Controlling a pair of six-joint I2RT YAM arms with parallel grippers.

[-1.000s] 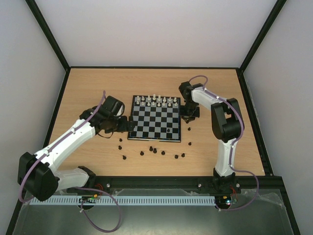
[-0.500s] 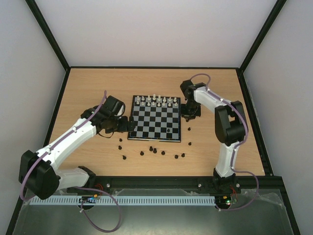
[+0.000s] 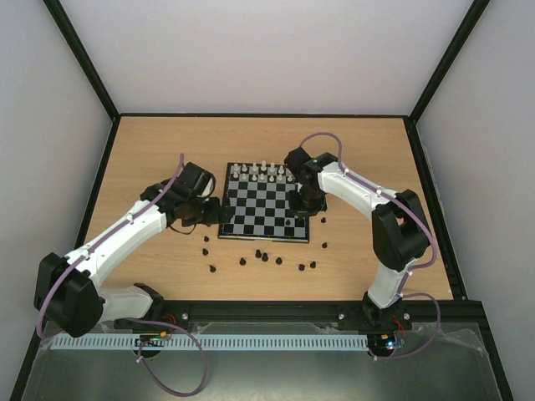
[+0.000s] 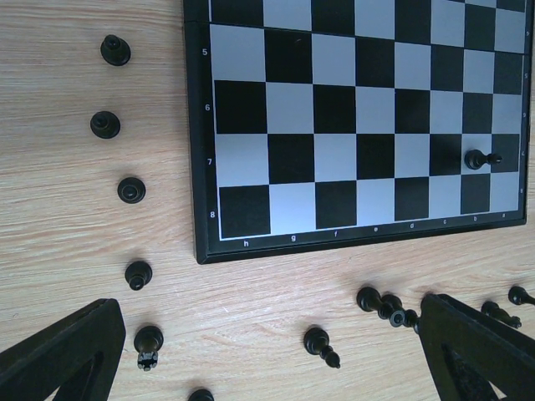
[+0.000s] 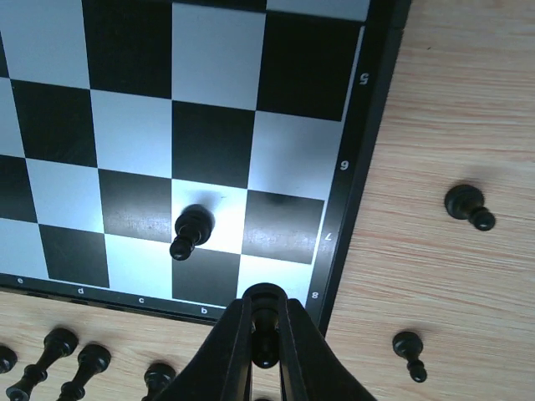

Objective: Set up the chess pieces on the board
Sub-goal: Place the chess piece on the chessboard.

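Observation:
The board (image 3: pixel 259 205) lies mid-table. White pieces (image 3: pixel 266 171) fill its far rows. One black pawn (image 3: pixel 290 224) stands on it near the near right corner, also in the left wrist view (image 4: pixel 476 159) and the right wrist view (image 5: pixel 191 227). My right gripper (image 3: pixel 299 205) is over that corner, shut on a black piece (image 5: pixel 266 299) held above the board's edge (image 5: pixel 368 125). My left gripper (image 3: pixel 213 213) hangs open and empty beside the board's left edge (image 4: pixel 196 167); its fingers (image 4: pixel 58 355) frame several loose black pieces (image 4: pixel 318 341).
More black pieces lie on the wooden table (image 3: pixel 167 150): a column left of the board (image 4: pixel 131 190), a row in front (image 3: pixel 259 255), two to the right (image 5: pixel 464 203). A black frame rail (image 3: pixel 267 311) runs along the near edge.
My right gripper has swung left from beside the board's right edge to over its near right corner, with the black piece in it. My left arm has barely moved.

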